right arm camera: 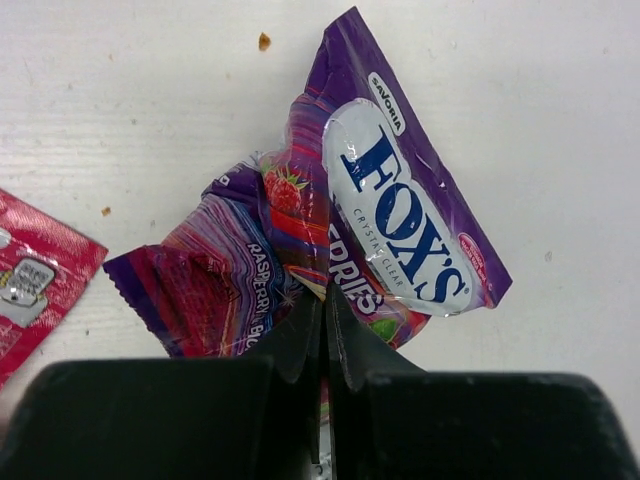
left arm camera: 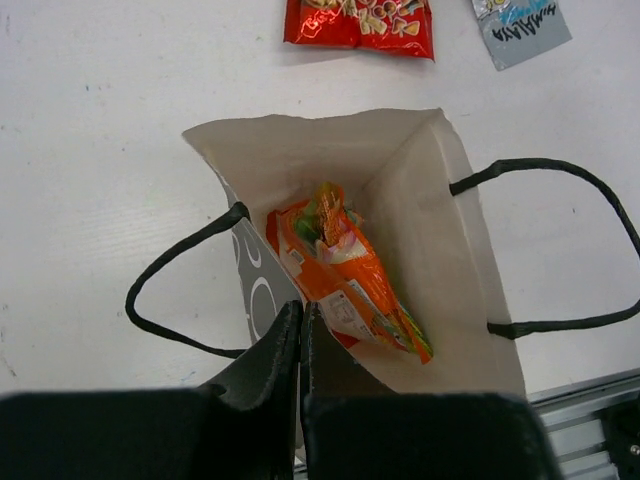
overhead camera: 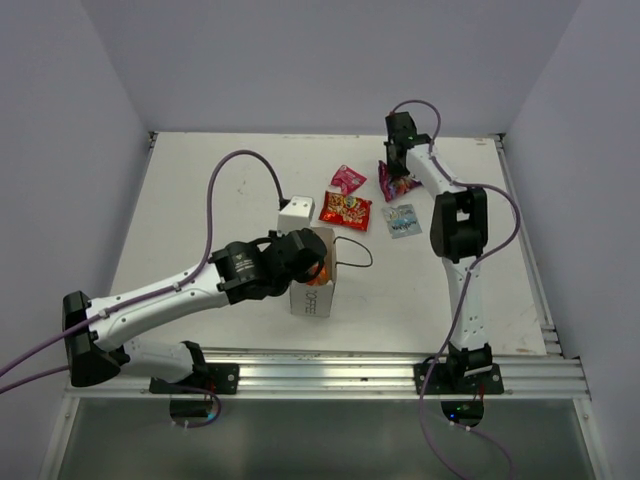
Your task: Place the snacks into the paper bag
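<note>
Right gripper (right arm camera: 325, 302) clamped on the purple multicolour packet (right arm camera: 400, 220) lying on the table (right arm camera: 150, 100); left gripper (left arm camera: 301, 312) pinched shut on the near rim of the upright paper bag (left arm camera: 430, 230), 1 orange packet (left arm camera: 345, 280) inside.

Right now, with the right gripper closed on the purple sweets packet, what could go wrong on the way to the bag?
1. The right gripper pinches the Fox's packet only by a bunched fold near its middle, so it may slip out in transit.
2. The orange packet already stands in the paper bag, so the new one may catch on the rim.
</note>
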Motion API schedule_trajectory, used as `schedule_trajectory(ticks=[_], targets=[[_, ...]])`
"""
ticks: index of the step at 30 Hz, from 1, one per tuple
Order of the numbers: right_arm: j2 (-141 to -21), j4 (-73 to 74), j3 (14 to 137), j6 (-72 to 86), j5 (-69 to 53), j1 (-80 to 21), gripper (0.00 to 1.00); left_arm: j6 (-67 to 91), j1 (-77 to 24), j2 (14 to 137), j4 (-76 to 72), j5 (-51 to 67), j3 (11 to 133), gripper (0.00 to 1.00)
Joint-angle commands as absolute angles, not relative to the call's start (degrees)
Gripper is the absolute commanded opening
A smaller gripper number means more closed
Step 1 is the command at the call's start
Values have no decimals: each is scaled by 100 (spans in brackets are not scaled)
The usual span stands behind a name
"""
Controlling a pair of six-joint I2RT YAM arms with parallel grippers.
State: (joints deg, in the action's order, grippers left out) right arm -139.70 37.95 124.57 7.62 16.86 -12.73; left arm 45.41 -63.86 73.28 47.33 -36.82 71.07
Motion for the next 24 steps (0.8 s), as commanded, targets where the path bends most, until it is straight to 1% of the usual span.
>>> schedule_trajectory(ticks=[1, 5, 6, 10, 15, 19, 21, 24], targets=[[-13537, 4500, 12085, 799, 1451, -1230, 0, 4816, -6381, 7207, 4675, -3647, 6865, 0], [-12404, 4605, 11892, 940, 819, -1266, 0, 4930, -6372, 7049, 4720, -3718, 6602, 0], [-11966, 4640, 11848, 1001, 400, -1309, 0, 4948, -6381, 6979, 4737, -3718, 6566, 0], [-11104, 5078, 11909, 1186, -342, -1590, 0, 5045, -6381, 6742, 4825, -3805, 6469, 0], [-10346, 5475, 12050, 1318, -948, -2283, 0, 5036, -6381, 6426, 4939, -3902, 6452, 0], [-9906, 5704, 11954, 1800, -1746, -2619, 0, 4957, -6381, 6267, 4790, -3833, 6267, 0], [-9607, 5661, 11709, 2090, -2029, -2776, 0, 4922, -6381, 6240, 4659, -3771, 6197, 0], [-9195, 5345, 11165, 2495, -2810, -2944, 0, 4825, -6381, 6240, 4475, -3657, 6074, 0]])
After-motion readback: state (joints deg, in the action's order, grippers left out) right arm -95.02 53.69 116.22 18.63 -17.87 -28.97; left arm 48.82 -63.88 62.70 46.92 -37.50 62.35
